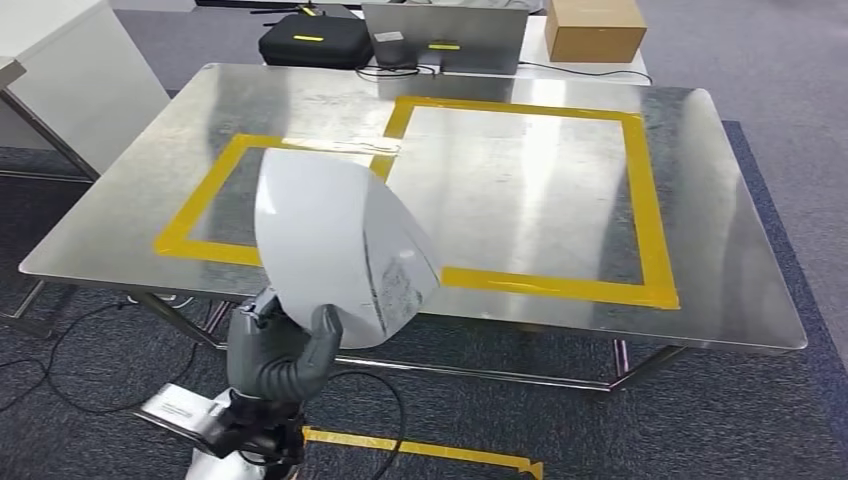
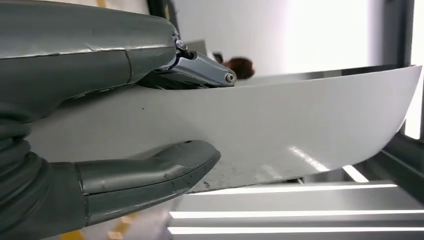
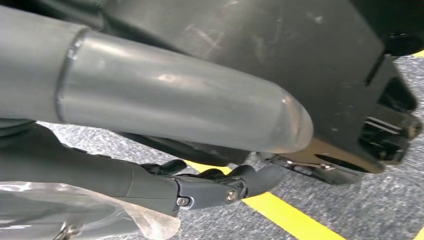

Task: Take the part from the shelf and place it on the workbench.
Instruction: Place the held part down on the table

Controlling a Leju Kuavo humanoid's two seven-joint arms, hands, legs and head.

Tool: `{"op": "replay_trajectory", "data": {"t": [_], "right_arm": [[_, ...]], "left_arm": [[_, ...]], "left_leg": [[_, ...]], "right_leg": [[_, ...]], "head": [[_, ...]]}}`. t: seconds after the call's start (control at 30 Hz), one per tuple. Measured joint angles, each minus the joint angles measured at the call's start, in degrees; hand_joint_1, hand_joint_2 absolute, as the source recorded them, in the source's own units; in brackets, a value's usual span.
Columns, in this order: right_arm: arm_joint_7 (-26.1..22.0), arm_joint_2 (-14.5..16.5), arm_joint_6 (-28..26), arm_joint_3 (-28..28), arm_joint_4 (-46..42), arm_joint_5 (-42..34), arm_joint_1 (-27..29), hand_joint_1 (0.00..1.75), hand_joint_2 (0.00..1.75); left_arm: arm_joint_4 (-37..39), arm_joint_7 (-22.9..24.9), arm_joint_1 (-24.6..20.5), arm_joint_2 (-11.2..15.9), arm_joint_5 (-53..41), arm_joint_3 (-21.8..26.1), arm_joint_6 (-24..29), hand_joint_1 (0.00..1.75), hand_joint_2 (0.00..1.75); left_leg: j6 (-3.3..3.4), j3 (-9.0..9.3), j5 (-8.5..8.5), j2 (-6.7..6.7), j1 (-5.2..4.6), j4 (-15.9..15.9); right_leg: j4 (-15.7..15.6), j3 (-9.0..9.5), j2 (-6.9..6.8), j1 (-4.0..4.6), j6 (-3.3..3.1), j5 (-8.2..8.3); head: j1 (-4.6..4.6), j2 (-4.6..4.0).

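I am seeing one white part (image 1: 335, 245), one workbench (image 1: 720, 250), one cardboard box (image 1: 594, 28), one black case (image 1: 314, 40).

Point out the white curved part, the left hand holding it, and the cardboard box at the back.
white curved part (image 1: 330, 240): head view, middle of its rounded face.
left hand (image 1: 272, 352): head view, dark palm under the part's lower edge.
cardboard box (image 1: 595, 28): head view, its top face, behind the table.

A black case (image 1: 315, 40) and cardboard box (image 1: 594, 28) sit beyond the table
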Motion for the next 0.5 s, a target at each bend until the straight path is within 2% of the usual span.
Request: {"op": "replay_trajectory", "data": {"t": [0.07, 0.1, 0.17, 0.2, 0.23, 0.27, 0.33, 0.37, 0.43, 0.5], "right_arm": [[0.03, -0.01, 0.24, -0.13, -0.01, 0.4, 0.0, 0.0, 0.0], [0.04, -0.01, 0.37, -0.16, 0.0, 0.63, -0.01, 0.0, 0.0], [0.05, -0.03, 0.57, -0.21, 0.0, 1.03, -0.04, 0.0, 0.0], [0.07, -0.04, 0.66, -0.23, 0.01, 1.25, -0.03, 0.0, 0.0], [0.09, -0.06, 0.75, -0.25, 0.01, 1.47, -0.03, 0.0, 0.0], [0.11, -0.07, 0.84, -0.27, 0.0, 1.72, -0.04, 0.0, 0.0], [0.14, -0.07, 0.98, -0.33, 0.01, 2.12, -0.03, 0.0, 0.0], [0.13, -0.07, 1.04, -0.38, 0.01, 2.32, -0.06, 0.0, 0.0], [0.11, -0.07, 1.16, -0.48, 0.01, 2.66, -0.14, 0.0, 0.0], [0.08, -0.07, 1.29, -0.54, 0.01, 2.95, -0.23, 0.0, 0.0]], "left_arm": [[2.93, 0.08, -1.44, 0.99, -6.26, -2.17, 6.52, 1.75, 1.75], [4.45, 0.32, -2.12, 1.37, -9.41, -2.92, 9.1, 1.75, 1.75], [7.72, 1.82, -3.3, 1.91, -17.49, -3.74, 13.47, 1.75, 1.75], [9.23, 2.87, -3.72, 2.1, -21.81, -3.85, 14.82, 1.75, 1.75], [10.6, 4.01, -4.1, 2.24, -26.54, -3.79, 15.78, 1.75, 1.75], [11.8, 4.98, -4.49, 2.31, -31.13, -3.54, 16.3, 1.75, 1.75], [13.69, 6.83, -5.37, 2.23, -39.15, -2.74, 16.64, 1.75, 1.75], [14.52, 7.78, -5.92, 2.13, -42.58, -2.23, 16.68, 1.75, 1.75], [15.88, 9.87, -6.99, 1.97, -47.96, -1.31, 16.73, 1.75, 1.75], [17.03, 12.68, -8.06, 1.91, -52.74, -0.41, 16.77, 1.75, 1.75]], "left_leg": [[-0.53, -0.72, -1.41, 0.06, 0.1, 1.98], [-0.81, -1.93, -2.84, 0.08, 0.16, 4.68], [-1.12, -5.66, -5.94, 0.09, 0.25, 12.31], [-1.17, -7.17, -6.59, 0.09, 0.27, 15.14], [-1.13, -7.84, -6.14, 0.09, 0.28, 16.08], [-1.0, -7.43, -4.51, 0.09, 0.28, 14.66], [-0.55, -4.57, -0.17, 0.09, 0.23, 7.65], [-0.32, -3.14, 1.24, 0.07, 0.14, 4.19], [-0.03, -2.03, 1.67, 0.05, -0.08, 1.0], [0.33, -2.06, 1.67, 0.02, -0.05, 0.37]], "right_leg": [[-0.16, 0.27, -0.09, -0.18, -0.71, -0.09], [-0.2, 0.39, -0.16, -0.23, -1.02, -0.15], [-0.2, 0.53, -0.23, -0.2, -1.37, -0.33], [-0.2, 0.61, -0.22, -0.19, -1.44, -0.39], [-0.19, 0.74, -0.17, -0.18, -1.47, -0.44], [-0.19, 0.93, -0.11, -0.18, -1.46, -0.52], [-0.19, 1.33, 0.0, -0.17, -1.28, -0.73], [-0.13, 1.36, 0.04, -0.09, -1.07, -0.83], [-0.11, 1.07, 0.03, 0.03, -0.51, -0.81], [-0.29, 0.9, -0.03, 0.02, 0.16, -0.72]], "head": [[-0.17, 0.0], [-0.26, 0.0], [-0.36, 0.0], [-0.37, 0.0], [-0.38, 0.0], [-0.38, 0.0], [-0.36, 0.0], [-0.34, 0.0], [-0.3, 0.0], [-0.3, 0.0]]}}
